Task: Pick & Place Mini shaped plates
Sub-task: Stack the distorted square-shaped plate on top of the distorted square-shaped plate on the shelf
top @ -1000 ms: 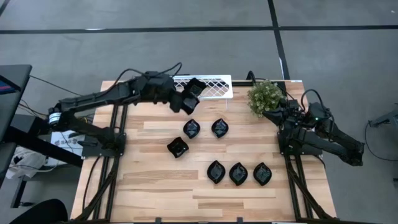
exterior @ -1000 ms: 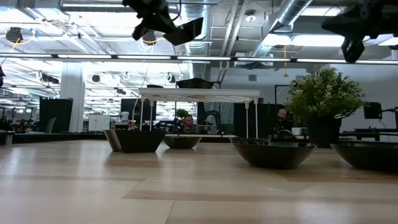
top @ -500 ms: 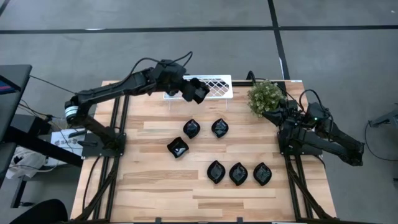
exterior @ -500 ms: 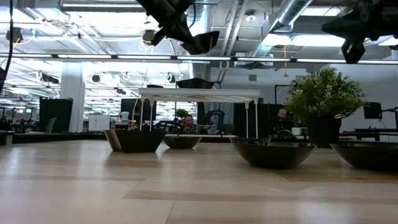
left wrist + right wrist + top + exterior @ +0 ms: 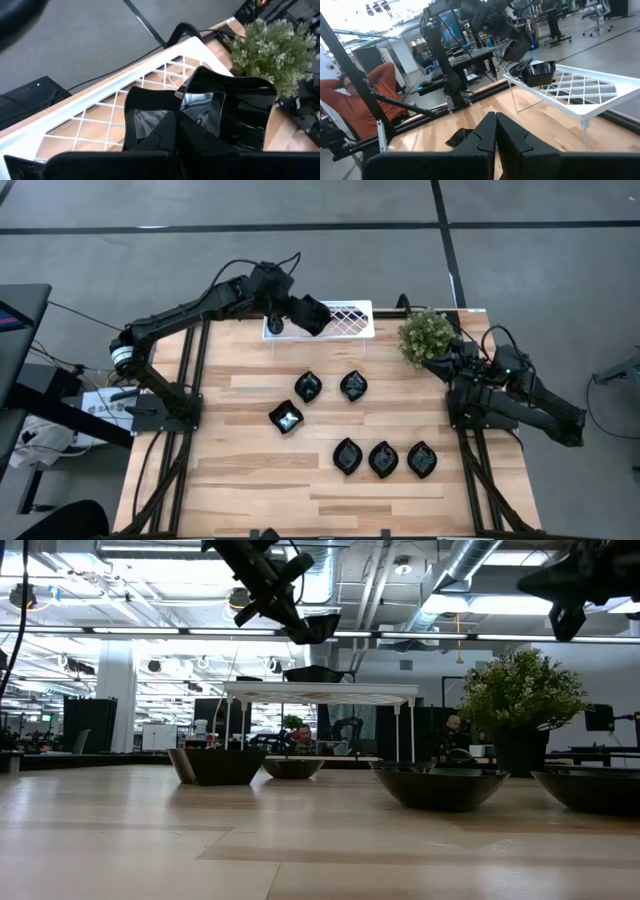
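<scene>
Above the far-left part of the white lattice tray (image 5: 335, 319), a glossy black mini plate (image 5: 311, 314) hangs in the air, pinched on its rim by the left gripper (image 5: 297, 311), whose fingers are clamped together on it; the left wrist view shows that held plate (image 5: 225, 112) tilted over the tray's lattice (image 5: 120, 107). A second black plate (image 5: 274, 326) already sits on the tray near its left end, seen in the right wrist view as a dark dish (image 5: 537, 70) on the raised white grid. Six more black plates lie on the wooden table (image 5: 250, 480): two side by side towards the middle (image 5: 308, 387) (image 5: 353, 386), one squarish plate (image 5: 286, 418) nearer the left edge, and a row of three leaf-shaped ones (image 5: 348, 455) (image 5: 383, 459) (image 5: 421, 459) closer to the near edge. The green potted plant (image 5: 428, 335) stands at the far-right corner, just beside the tray's right end. The right gripper (image 5: 447, 367) waits folded back along the right edge of the table, just beside the plant, its fingers (image 5: 487, 137) pressed together with nothing between them. Beyond the table, a person in an orange top (image 5: 357, 97) leans back with arms raised behind the head.
</scene>
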Tool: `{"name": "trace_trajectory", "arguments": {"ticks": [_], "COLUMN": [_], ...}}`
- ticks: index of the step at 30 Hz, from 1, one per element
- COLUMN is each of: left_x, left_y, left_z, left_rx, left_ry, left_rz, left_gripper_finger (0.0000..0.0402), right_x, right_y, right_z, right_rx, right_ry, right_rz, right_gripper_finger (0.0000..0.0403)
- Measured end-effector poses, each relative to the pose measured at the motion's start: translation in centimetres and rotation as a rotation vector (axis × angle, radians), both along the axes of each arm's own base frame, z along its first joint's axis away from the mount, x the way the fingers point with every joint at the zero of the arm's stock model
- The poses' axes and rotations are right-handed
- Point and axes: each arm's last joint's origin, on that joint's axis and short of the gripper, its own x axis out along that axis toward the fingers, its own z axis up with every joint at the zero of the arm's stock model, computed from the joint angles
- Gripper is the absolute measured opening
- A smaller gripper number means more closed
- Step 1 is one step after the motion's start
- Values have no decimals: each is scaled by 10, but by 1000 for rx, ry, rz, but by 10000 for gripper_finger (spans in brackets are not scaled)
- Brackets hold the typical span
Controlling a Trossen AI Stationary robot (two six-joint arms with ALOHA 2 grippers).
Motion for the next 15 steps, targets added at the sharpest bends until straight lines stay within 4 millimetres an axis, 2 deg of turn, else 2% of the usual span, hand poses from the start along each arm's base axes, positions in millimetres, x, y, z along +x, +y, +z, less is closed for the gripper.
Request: {"name": "trace_trajectory", "arguments": {"ticks": [9,15], "left_x": [-1,15], "left_y": [8,20], "left_z": [-5,-10], "left_rx": [-20,-62], "left_ry": [2,-6], "left_rz": [37,-6], "left_gripper_finger": [4,4], "right_x": [-1,-1], "right_y": [-3,-3], "right_z": [0,0], "right_rx": [-11,-7], "right_ry": [3,1], "right_rz": [-113,-114], "right_gripper_finger": [6,6]}}
